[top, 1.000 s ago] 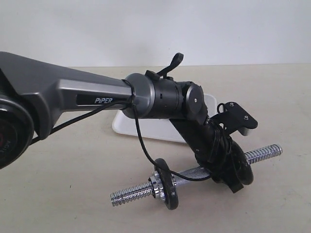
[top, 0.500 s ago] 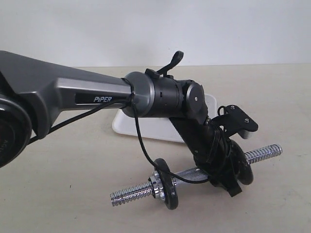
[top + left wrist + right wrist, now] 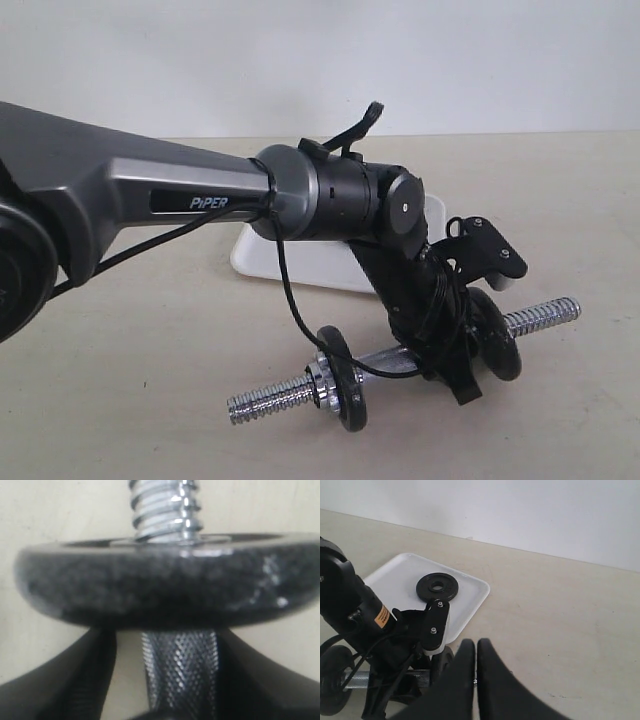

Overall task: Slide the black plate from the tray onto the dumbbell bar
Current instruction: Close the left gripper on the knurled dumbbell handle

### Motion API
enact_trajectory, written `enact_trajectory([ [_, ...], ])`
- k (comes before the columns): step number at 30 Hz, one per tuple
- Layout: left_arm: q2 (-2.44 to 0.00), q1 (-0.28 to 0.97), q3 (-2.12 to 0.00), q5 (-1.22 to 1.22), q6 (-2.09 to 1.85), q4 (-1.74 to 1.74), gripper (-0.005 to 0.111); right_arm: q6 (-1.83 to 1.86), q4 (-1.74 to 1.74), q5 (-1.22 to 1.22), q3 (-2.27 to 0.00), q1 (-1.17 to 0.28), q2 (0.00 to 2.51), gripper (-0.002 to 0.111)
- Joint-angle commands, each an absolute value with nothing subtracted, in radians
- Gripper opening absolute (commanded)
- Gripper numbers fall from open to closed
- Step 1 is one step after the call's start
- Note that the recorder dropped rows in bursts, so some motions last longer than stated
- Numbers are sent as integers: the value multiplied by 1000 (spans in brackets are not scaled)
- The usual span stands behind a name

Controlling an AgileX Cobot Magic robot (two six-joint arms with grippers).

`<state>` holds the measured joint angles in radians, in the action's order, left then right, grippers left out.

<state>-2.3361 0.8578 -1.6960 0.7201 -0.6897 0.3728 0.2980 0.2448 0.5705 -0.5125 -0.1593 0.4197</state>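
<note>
The chrome dumbbell bar (image 3: 545,316) lies on the table with a black plate (image 3: 341,380) threaded on near its left end. A second black plate (image 3: 497,345) sits on the bar further right, and my left gripper (image 3: 462,385) is right against it. In the left wrist view this plate (image 3: 165,585) fills the frame edge-on, with the screw thread (image 3: 162,510) passing through it. My left gripper (image 3: 162,636) is open, and its fingers (image 3: 75,680) straddle the knurled bar (image 3: 180,675) just behind the plate. A third plate (image 3: 437,586) lies on the white tray (image 3: 470,587). My right gripper (image 3: 475,652) hovers shut and empty.
The left arm's grey forearm (image 3: 150,200) and black cable (image 3: 290,290) cross above the table in front of the tray (image 3: 290,265). Bare beige table (image 3: 560,630) spreads to the right of the tray, and a white wall stands behind.
My left gripper has shifted slightly leftward along the bar, leaving the right-hand plate where it was. The bar and the left plate have stayed put.
</note>
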Motion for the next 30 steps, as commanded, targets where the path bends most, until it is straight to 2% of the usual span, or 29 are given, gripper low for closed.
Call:
enact_trajectory([
  [1,-2369,858,-1676,750,-670,357,50,294,243,571,-508,-159,422,0],
  [6,-2369,858,-1676,749,-672,362,49,297,254,570,-508,-159,422,0],
  [8,-2369,858,-1676,749,-674,362,45,297,254,570,-508,-159,422,0],
  [17,-2369,858,-1676,749,-674,369,4,297,254,572,-508,-159,422,0],
  [30,-2362,858,-1676,679,-711,494,4,297,254,572,-508,-159,422,0],
])
